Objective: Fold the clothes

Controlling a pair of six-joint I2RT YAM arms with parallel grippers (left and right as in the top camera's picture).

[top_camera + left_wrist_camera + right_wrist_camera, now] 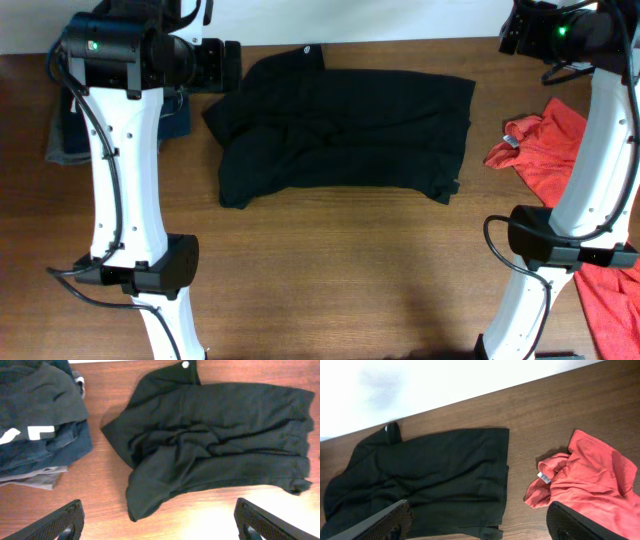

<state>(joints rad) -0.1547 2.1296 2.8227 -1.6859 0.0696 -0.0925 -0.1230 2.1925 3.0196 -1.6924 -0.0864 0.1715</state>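
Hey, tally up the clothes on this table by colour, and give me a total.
Black: 2, the spread black garment and the folded black top
Navy: 1, navy layer
Grey: 1, grey layer
Red: 1, red garment
Total: 5 visible; more may be hidden.

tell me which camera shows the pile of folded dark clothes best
The left wrist view: the stack of folded dark clothes fills its upper left corner, with layers and a white print visible. Overhead, the left arm hides most of the stack. The right wrist view does not show it.
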